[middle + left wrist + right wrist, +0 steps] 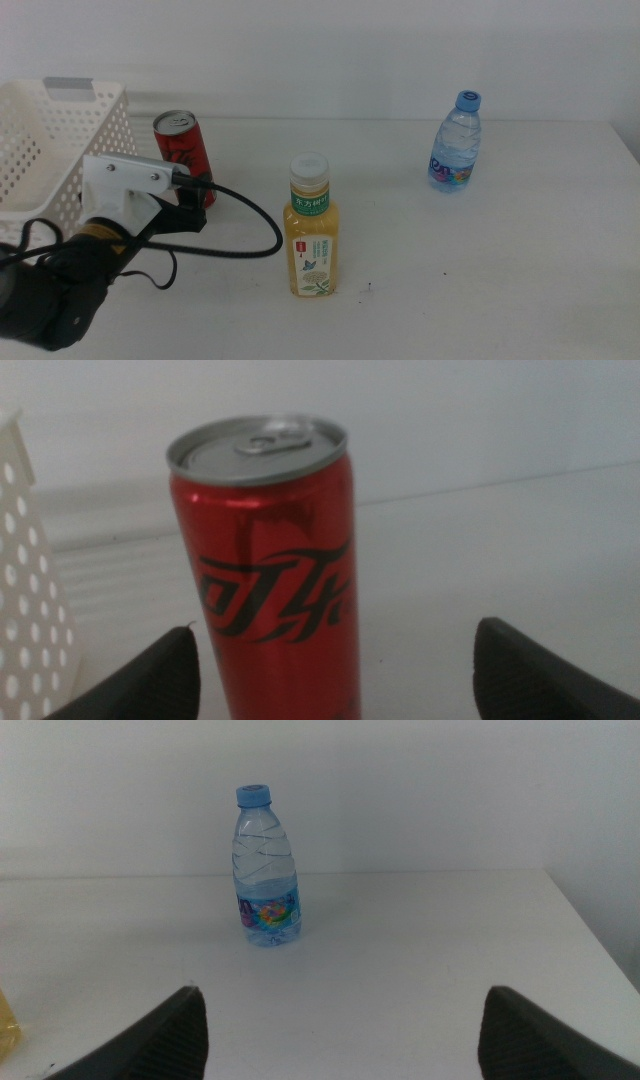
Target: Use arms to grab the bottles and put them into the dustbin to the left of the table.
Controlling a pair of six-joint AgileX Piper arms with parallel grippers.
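Nearest the tabletop's front-left corner, the left arm (60,285) reaches in low, its black cable (250,235) looping across the white table (480,280). Its left gripper (335,680) stands spread wide, clamping nothing, with the red cola can (265,570) between the two dark jaws but nearer one of them, and not visibly touched by either. That low, level approach looks chosen so the jaws can close on the can's straight side; it appears to be the first item targeted, probably because it stands closest to the bin.

Just ahead, toward the middle of the tabletop's front, the yellow tea bottle (311,230) stands upright and alone, white cap on, well clear of the arm.

Beyond the gripper, the can stands upright near the tabletop's left edge, just beside the dustbin (50,140), the white perforated basket at the far-left corner where all three containers are meant to end up. None is in it yet.

Farther off, near the tabletop's far-right corner, the small water bottle (456,142) stands upright with its blue cap on. The right gripper (340,1035) waits back from it, out of the overhead view, jaws parted wide and empty, facing the bottle from well apart.
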